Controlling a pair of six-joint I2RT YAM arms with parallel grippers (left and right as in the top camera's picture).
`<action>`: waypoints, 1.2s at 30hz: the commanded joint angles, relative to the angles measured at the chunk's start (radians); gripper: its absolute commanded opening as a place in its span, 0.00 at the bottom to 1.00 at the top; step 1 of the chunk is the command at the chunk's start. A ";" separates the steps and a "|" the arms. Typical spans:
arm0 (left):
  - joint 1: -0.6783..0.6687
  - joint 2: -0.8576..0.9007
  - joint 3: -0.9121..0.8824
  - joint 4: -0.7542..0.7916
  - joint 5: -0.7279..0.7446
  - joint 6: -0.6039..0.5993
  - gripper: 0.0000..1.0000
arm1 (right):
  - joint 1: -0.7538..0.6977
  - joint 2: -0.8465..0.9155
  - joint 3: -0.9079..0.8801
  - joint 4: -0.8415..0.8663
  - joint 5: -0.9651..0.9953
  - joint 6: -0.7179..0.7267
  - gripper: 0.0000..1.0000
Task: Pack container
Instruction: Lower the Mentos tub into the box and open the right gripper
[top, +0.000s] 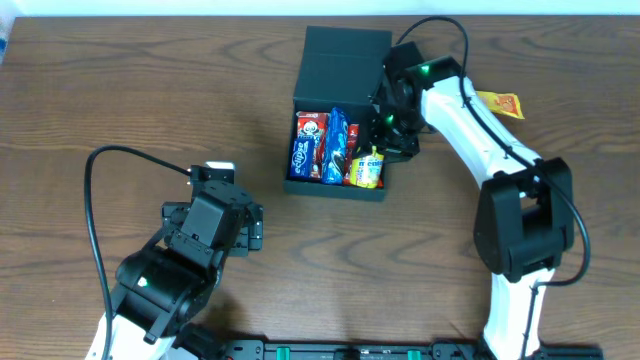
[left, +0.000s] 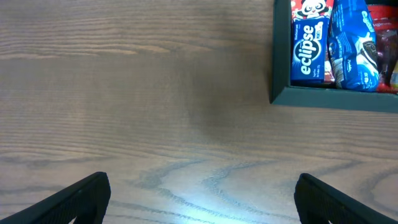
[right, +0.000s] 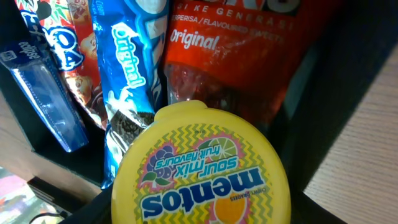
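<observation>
Overhead view has the container (top: 335, 190) on the wooden tabletop (top: 150, 90), toward the far edge and a little right of the middle. It is open, with its lid (top: 345, 50) lying flat on the side away from the arms. Inside, from the container's left wall to its right, stand an eclipse box (top: 303, 155), a blue packet (top: 335, 145) and a red packet (top: 354, 150). A yellow mentos tub (top: 370, 168) sits in the near right corner.

The right tool (top: 385, 150) reaches in over the container's right wall, directly above that corner. In the right wrist view the mentos tub fills the lower middle with dark finger shapes at either side of it. The tool appears clamped on the tub, partly closed to its width. Behind the tub in that view are the blue packet and the red packet marked "Original", with the eclipse box at the left edge.

The left tool (top: 255, 228) is outside the container, off its near left corner and well apart from it, high over bare tabletop. The left wrist view shows its two fingers (left: 93, 193) spread wide, with nothing between them but wood grain. The container's near left corner sits in the upper right of that view, ahead and to the right of the tool, with the eclipse box and blue packet visible over the wall.

An orange packet (top: 503, 103) lies on the tabletop to the right of the container, beyond the right arm.
</observation>
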 joint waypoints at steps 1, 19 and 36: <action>0.003 0.001 -0.002 -0.003 -0.024 0.000 0.95 | 0.010 0.012 0.017 0.006 0.009 0.011 0.02; 0.003 0.000 -0.002 -0.003 -0.024 0.000 0.95 | 0.010 0.010 0.048 -0.001 0.009 -0.014 0.73; 0.003 0.000 -0.002 -0.003 -0.024 0.000 0.95 | 0.017 -0.093 0.166 -0.120 0.117 -0.024 0.99</action>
